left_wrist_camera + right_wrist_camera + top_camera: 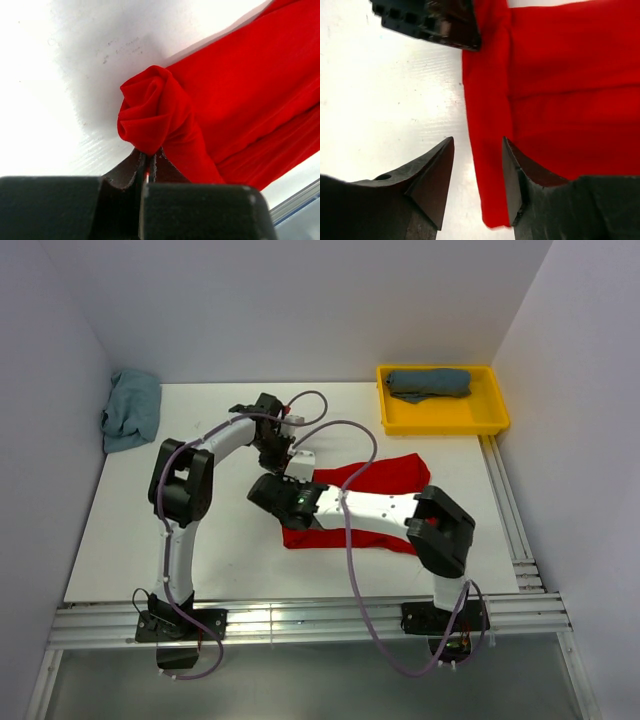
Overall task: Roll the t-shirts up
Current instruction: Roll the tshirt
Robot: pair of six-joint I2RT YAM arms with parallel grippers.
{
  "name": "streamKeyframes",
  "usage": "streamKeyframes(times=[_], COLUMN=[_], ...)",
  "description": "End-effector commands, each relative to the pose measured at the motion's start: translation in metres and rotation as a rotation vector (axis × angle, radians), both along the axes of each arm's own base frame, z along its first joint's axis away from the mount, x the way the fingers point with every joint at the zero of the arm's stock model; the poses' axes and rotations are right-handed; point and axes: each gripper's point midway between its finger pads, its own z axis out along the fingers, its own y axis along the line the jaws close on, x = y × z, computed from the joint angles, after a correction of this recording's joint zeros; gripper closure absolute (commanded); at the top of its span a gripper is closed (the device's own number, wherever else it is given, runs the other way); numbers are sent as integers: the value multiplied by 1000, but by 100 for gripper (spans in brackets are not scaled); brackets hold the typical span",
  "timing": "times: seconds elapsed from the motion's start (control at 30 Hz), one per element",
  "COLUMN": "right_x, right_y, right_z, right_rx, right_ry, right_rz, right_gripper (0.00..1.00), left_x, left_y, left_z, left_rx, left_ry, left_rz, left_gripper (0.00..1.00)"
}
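Note:
The red t-shirt (372,478) lies folded in a long strip at the middle of the table. My left gripper (284,462) is at its left end. In the left wrist view the left gripper (148,156) is shut on a bunched, twisted knot of the red t-shirt (152,110). My right gripper (268,490) is just in front of it. In the right wrist view the right gripper (478,142) is open, with the folded left edge of the red t-shirt (560,90) between its jaws and the cloth flat on the table.
A dark slate-blue t-shirt (430,383) lies rolled in a yellow tray (442,426) at the back right. A light teal t-shirt (132,408) lies crumpled at the back left by the wall. The left gripper's body (432,20) shows at the top of the right wrist view.

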Motion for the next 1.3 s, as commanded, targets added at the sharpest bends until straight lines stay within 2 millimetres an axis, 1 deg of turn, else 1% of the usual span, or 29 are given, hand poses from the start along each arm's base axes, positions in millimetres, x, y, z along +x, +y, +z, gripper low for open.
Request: streamKeyframes(times=[0.0, 0.03, 0.07, 0.13, 0.17, 0.3, 0.5, 0.6, 0.7, 0.83, 0.9, 1.0, 1.03, 1.07, 1.1, 1.13, 1.17, 1.2, 1.23, 1.27], right_x=[10, 12, 14, 15, 16, 17, 5, -2, -9, -19, -24, -29, -30, -33, -33, -34, -36, -37, -35, -34], right_y=[1, 3, 8, 12, 14, 14, 15, 13, 12, 14, 15, 14, 12, 12, 11, 9, 10, 10, 9, 8], right_z=[-6, -7, -10, -13, -19, -33, -53, -65, -72, -79, -83, -87, -87, -88, -87, -84, -84, -82, -78, -76], right_rx=[-143, -154, -171, -187, -211, -281, -314, -322, -338, -357, -355, -326, -305, -291, -275, -237, -212, -186, -129, -95], right_ry=[-44, -48, -50, -52, -48, -23, 15, 53, 68, 79, 87, 99, 99, 105, 105, 100, 105, 106, 97, 98], right_rz=[24, 28, 35, 43, 48, 42, 66, 76, 84, 98, 101, 100, 94, 93, 88, 76, 76, 73, 57, 53], right_gripper=[50, 50, 50, 50, 50, 50, 50, 47, 44, 44, 45, 51, 51, 52, 55, 59, 63, 73, 76, 78], left_x=[4, 3, 5, 4, 4, 3, 3, 4, 4, 6, 7, 9, 9, 9, 8, 10, 10, 10, 12, 13], left_y=[-1, -1, -2, -2, -3, -4, -6, -5, -6, -7, -8, -9, -10, -10, -11, -11, -14, -15, -16, -18], left_z=[5, 2, 3, 0, 0, 0, -2, -2, -1, -1, 0, 2, 2, 3, 4, 7, 9, 12, 17, 20], left_rx=[24, 31, 28, 32, 32, 35, 39, 45, 45, 46, 45, 40, 37, 34, 29, 23, 12, 7, -5, -18], left_ry=[-7, 2, -2, 11, 11, 15, 18, 18, 19, 22, 20, 16, 16, 17, 17, 11, 11, 10, 2, 0], left_rz=[-17, -18, -20, -20, -22, -24, -32, -33, -38, -38, -39, -43, -44, -45, -46, -45, -50, -51, -52, -54], left_gripper=[100, 100, 100, 100, 100, 100, 100, 99, 98, 96, 93, 84, 79, 76, 73, 67, 65, 62, 56, 52])
